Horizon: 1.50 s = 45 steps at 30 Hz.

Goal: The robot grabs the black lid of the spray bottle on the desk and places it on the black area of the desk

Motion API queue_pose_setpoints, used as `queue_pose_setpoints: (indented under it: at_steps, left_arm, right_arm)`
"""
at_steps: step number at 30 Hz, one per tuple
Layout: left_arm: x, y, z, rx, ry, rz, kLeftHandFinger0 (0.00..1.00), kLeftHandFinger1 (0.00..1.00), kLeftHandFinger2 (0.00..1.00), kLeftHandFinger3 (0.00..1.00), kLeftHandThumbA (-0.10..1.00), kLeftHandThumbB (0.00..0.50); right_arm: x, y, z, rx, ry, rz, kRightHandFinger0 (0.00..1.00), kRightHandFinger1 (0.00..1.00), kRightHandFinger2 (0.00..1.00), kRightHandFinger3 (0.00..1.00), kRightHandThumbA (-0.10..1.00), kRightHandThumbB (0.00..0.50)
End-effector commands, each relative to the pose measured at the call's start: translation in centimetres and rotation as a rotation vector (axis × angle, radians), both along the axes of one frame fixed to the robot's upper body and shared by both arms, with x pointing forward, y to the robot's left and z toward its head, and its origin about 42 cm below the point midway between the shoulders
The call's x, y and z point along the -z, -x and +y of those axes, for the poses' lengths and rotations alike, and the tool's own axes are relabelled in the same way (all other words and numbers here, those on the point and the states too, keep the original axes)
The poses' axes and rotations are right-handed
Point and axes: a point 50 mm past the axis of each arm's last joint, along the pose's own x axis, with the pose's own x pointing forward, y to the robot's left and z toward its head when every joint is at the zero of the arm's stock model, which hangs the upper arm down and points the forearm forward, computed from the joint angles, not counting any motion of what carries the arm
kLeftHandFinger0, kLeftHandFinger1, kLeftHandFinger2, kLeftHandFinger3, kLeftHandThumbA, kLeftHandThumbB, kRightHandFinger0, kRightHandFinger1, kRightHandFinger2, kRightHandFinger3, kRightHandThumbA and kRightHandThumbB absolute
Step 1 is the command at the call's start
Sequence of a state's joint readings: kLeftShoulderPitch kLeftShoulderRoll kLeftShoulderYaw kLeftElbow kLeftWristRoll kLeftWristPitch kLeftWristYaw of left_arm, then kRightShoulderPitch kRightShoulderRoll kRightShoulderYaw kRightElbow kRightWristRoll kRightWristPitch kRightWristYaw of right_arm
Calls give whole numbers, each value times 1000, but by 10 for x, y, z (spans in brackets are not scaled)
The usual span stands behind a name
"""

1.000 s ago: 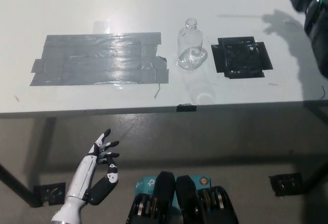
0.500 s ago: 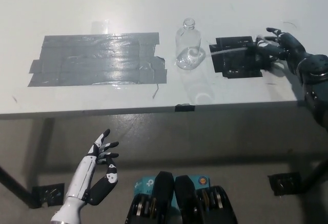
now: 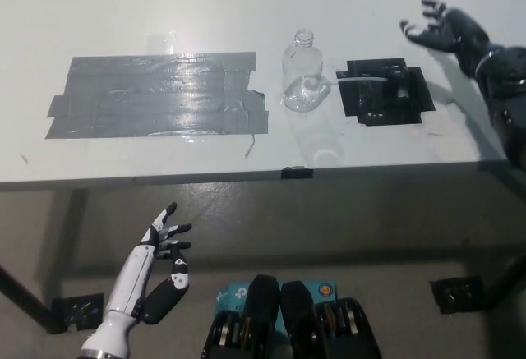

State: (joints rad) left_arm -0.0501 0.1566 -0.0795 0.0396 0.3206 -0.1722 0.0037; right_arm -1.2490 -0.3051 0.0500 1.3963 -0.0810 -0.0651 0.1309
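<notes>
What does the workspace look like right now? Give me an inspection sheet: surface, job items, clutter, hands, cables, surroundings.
Surface: white desk with a grey tape patch on its left part and a black area on its right part.
Job's things: clear spray bottle stands uncapped between the two patches. The black lid with its thin tube lies on the black area, the tube pointing toward the bottle.
Clutter: small black tab at the desk's front edge.
Hands: right hand open above the desk beyond the black area, holding nothing. Left hand open, resting below the desk's front edge.
Cables: nothing seen.
Surroundings: grey floor, desk legs with black foot plates.
</notes>
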Motion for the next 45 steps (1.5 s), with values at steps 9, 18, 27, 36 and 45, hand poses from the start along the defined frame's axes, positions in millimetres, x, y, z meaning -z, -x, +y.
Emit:
queue_pose_setpoints:
  at_steps: [9, 18, 27, 36, 45]
  left_arm:
    - [-26, -24, 4, 7, -1, -98, 624, 713, 850, 1000, -12, 78]
    - [-53, -59, -1, 25, 24, -163, 841, 915, 999, 1000, 458, 50]
    - [-59, -75, -2, 45, 7, -159, 1000, 1000, 1000, 1000, 831, 75]
    - [-48, -69, 1, 44, -19, -109, 1000, 1000, 1000, 1000, 946, 81]
    - [-39, -60, 3, 51, -24, -83, 1000, 1000, 1000, 1000, 936, 69]
  right_arm:
    - [-165, 6, -10, -99, -89, -558, 1000, 1000, 1000, 1000, 620, 427]
    - [-157, 155, 23, -395, -112, -851, 1000, 1000, 1000, 1000, 784, 459]
    - [-81, 231, 16, -481, -144, -805, 1000, 1000, 1000, 1000, 892, 444]
    - [-4, 257, 33, -491, -243, -652, 1000, 1000, 1000, 1000, 916, 381]
    - [38, 258, 42, -470, -305, -532, 1000, 1000, 1000, 1000, 879, 384]
